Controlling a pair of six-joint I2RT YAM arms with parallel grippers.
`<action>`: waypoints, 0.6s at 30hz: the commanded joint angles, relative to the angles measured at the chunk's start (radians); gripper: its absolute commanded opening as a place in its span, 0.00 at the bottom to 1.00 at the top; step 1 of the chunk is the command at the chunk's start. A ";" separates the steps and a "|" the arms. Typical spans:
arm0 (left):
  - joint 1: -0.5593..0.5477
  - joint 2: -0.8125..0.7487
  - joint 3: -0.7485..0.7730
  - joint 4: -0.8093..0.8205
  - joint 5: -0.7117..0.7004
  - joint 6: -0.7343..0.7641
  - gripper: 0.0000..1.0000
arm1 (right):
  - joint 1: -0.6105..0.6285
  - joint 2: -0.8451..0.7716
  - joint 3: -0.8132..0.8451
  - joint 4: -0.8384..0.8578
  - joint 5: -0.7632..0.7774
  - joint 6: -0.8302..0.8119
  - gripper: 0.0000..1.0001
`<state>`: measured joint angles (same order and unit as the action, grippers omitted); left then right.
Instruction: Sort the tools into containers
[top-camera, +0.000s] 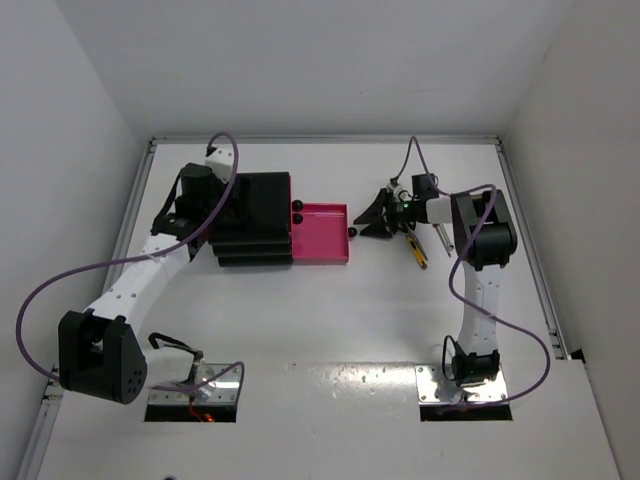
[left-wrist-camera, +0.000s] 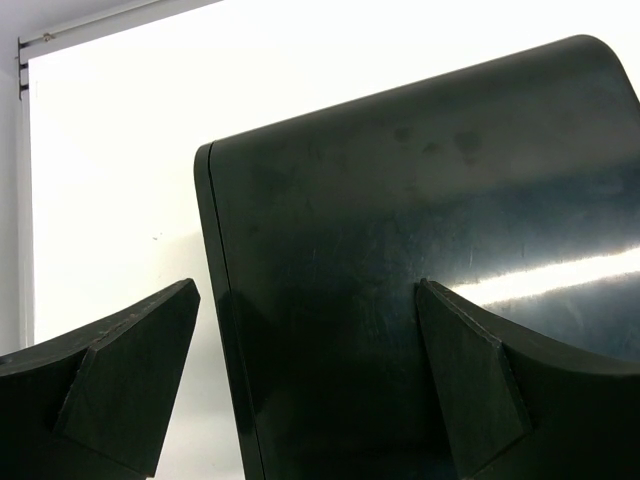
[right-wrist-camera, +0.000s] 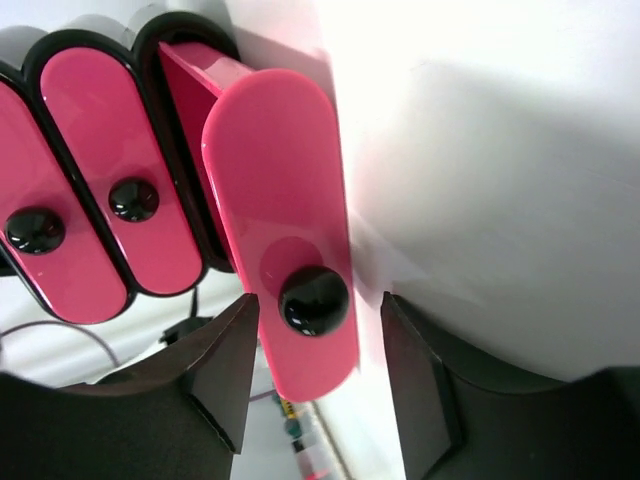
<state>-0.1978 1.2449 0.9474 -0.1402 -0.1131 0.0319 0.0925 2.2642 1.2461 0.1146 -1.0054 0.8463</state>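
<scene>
Right gripper (right-wrist-camera: 318, 320) sits spread, fingers (right-wrist-camera: 225, 370) either side of the knob (right-wrist-camera: 313, 298) on the pulled-out pink drawer (top-camera: 322, 235) w/o pinching it, tools (top-camera: 418, 250) lying at its 3 o'clock, while your left gripper (left-wrist-camera: 305, 300), also spread, straddles the cabinet (top-camera: 255, 215) edge, prob. to brace it.

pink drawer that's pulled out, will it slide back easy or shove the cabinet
The open drawer looks shallow, rigid and smooth, so it probably slides in lightly. Its glossy round knob may slip from the right claw. The cabinet could shift, though the left claw seems to brace it.
</scene>
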 joint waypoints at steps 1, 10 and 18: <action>-0.009 0.033 0.011 -0.068 -0.016 -0.007 0.97 | -0.014 -0.067 0.054 -0.093 0.033 -0.107 0.54; -0.031 0.024 0.030 -0.078 -0.016 0.026 0.97 | -0.083 -0.210 0.190 -0.407 0.213 -0.530 0.52; -0.051 0.024 0.063 -0.111 -0.025 0.057 0.97 | -0.093 -0.273 0.234 -0.584 0.528 -0.998 0.44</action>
<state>-0.2337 1.2606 0.9859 -0.1879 -0.1246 0.0669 -0.0078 2.0369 1.4887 -0.3843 -0.6254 0.0864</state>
